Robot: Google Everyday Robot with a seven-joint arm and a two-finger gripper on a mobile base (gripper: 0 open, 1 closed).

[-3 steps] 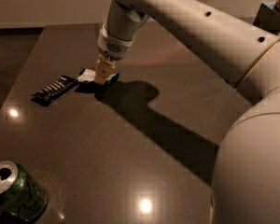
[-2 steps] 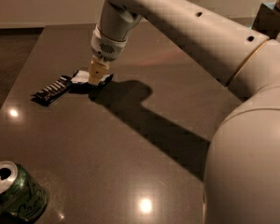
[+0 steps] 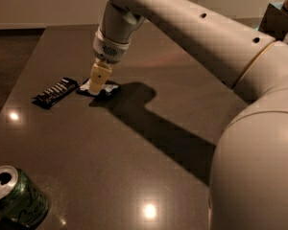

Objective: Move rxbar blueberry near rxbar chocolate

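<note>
Fingers [image 3: 100, 73]: pale yellow, blocky, rubbery-looking, spread apart over the rxbar blueberry [image 3: 109, 87]. Gripper [image 3: 95, 86] sits left of centre in the upper half of the frame, tips angled down at the tabletop.

The rxbar blueberry is small, flat and rectangular, with a dark glossy wrapper and a white patch showing beside the fingertips. I see it lying flat on the table [image 3: 134, 176].

Just left of it, close but apart, is the rxbar chocolate [image 3: 55, 92]: flat black wrapper, rows of small white lettering, angled diagonally.

Above the fingers I see a round ribbed wrist collar [image 3: 111, 46], off-white. The arm [image 3: 197, 30] is smooth matte cream plastic with small dark holes, running from top centre down to the bulky body at right.

The table is dark brown, polished and reflective, with light spots. A dented green can [image 3: 17, 198] sits in the lower left corner.
</note>
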